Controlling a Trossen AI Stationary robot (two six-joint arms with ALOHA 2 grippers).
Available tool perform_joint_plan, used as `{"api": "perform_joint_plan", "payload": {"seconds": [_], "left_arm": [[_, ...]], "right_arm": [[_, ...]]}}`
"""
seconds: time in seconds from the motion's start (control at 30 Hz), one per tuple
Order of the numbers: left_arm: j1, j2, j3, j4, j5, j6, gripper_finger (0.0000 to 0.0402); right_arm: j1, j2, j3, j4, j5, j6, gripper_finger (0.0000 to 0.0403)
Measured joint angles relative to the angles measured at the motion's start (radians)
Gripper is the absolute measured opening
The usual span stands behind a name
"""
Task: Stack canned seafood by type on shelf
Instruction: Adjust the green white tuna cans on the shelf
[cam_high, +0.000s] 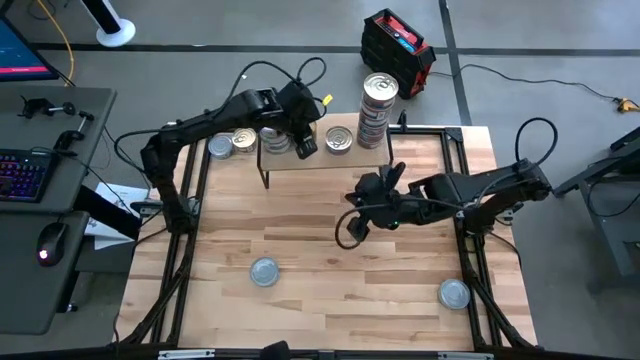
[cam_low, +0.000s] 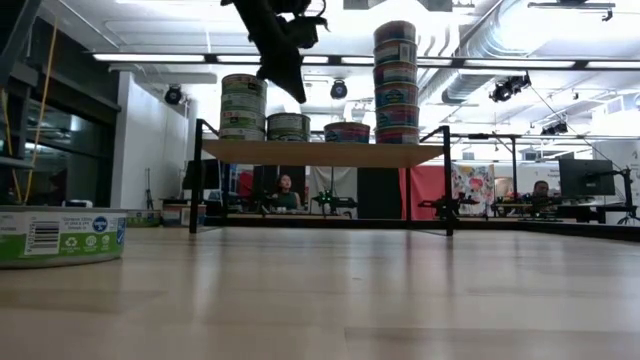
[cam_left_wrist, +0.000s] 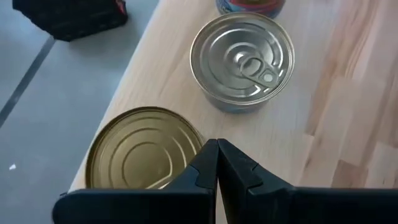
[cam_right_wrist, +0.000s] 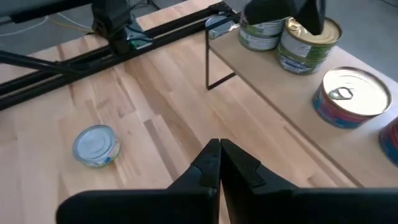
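Tabletop (cam_high: 330, 250) comes first in our view, carrying the shelf (cam_high: 330, 162) at its far edge. On the shelf we see stacked tins (cam_high: 378, 108) at right and lower tins (cam_high: 340, 139) leftward. Two loose tins (cam_high: 264, 271) lie near us. Left gripper (cam_high: 306, 148) hovers over the shelf, fingers together; right gripper (cam_high: 352, 229), also pressed together, hangs mid-table.

Black-red case (cam_high: 397, 50) on floor; keyboard (cam_high: 22, 172), mouse (cam_high: 51, 241) (side desk); person (cam_low: 285, 190) seated.
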Motion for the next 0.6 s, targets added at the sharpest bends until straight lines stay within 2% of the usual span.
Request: {"api": "perform_joint_plan", "payload": {"seconds": [0.23, 0.4, 0.6], "left_arm": [[0.002, 0.001, 0.000, -0.013, -0.057, -0.045, 0.0000], [0.011, 0.001, -0.002, -0.011, -0.016, -0.042, 0.0000], [0.009, 0.000, -0.003, 0.028, -0.042, -0.025, 0.0000]], "right_arm": [[0.009, 0.000, 0.000, 0.000, 0.005, 0.036, 0.0000], [0.010, 0.000, 0.000, 0.000, 0.005, 0.036, 0.0000], [0.010, 0.000, 0.000, 0.000, 0.004, 0.035, 0.0000]]}}
